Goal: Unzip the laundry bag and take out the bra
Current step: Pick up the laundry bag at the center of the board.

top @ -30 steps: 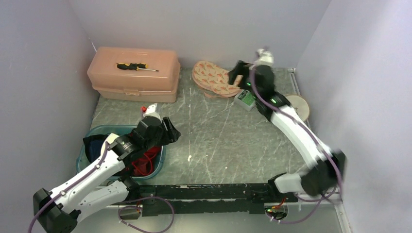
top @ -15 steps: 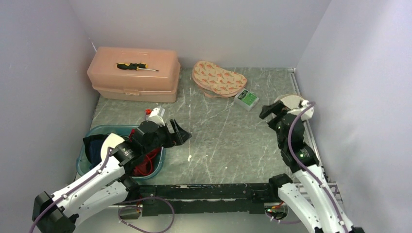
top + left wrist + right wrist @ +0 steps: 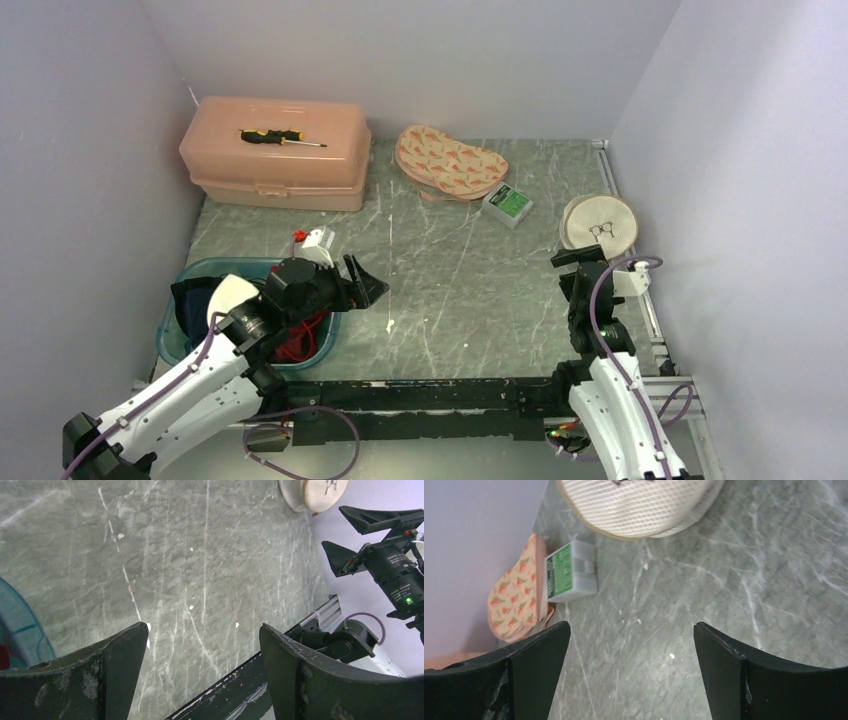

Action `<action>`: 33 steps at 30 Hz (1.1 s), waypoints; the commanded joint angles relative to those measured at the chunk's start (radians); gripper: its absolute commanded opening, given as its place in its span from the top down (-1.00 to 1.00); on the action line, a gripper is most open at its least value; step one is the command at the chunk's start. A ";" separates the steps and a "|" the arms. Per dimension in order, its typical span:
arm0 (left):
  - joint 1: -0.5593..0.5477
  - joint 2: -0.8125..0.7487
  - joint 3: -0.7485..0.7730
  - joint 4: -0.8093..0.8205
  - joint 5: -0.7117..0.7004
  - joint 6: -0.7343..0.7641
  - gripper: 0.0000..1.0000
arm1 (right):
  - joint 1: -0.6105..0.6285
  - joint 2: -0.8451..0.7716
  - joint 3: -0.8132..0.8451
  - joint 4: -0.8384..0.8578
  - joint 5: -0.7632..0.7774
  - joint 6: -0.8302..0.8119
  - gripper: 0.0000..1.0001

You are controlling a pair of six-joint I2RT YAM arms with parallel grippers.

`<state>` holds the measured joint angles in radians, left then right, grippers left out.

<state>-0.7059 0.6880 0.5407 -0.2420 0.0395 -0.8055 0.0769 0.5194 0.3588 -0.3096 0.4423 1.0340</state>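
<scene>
**Top view, read left to right.** A teal tub [image 3: 210, 266] is sitting at the left of the counter [image 3: 470, 290]. The bra [image 3: 297, 340] is lying bunched inside it against the right wall, beside a dark garment [image 3: 190, 300], and the left arm is hiding part of it. The left end effector [image 3: 368, 283] is hovering just past the tub's right rim, over bare counter, with its fingers spread wide and gripping nothing. In the left wrist view this end effector [image 3: 202, 630] is showing only counter between its fingers. The bra is thus lying behind and below it, near but apart, with no strap seen reaching the fingers.

Farther right, the bag [image 3: 598, 222] is resting flat by the right wall; whether its zip is standing open is too small to tell. The right end effector [image 3: 578, 262] is pointing left across the counter from just in front of the bag, likewise spread and empty [image 3: 631, 627], and well apart from the bra.

**Step in hand.** Judging from this layout, the bra is already out of the bag, and release and withdrawal are under way. Doing this well is calling for two things:
- the left fingers staying fully parted while rising clear of the tub, so that no thin strap is snagging and dragging the bra over the rim
- the right end effector staying off the mesh, so that the bag is not shifting
</scene>
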 commanded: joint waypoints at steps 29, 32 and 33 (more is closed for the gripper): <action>0.001 0.002 0.009 -0.037 -0.001 -0.021 -0.70 | -0.486 0.430 -0.177 0.745 -0.298 0.167 -0.44; 0.000 0.010 0.016 -0.040 -0.004 -0.015 -0.69 | -0.502 0.495 -0.158 0.761 -0.312 0.144 -0.26; 0.001 0.010 0.019 -0.044 -0.006 -0.011 -0.69 | -0.504 0.515 -0.158 0.771 -0.313 0.134 -0.25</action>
<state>-0.7059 0.6910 0.5407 -0.3225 0.0292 -0.8162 -0.4091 0.9745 0.1574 0.3500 0.1528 1.1954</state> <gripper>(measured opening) 0.850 0.654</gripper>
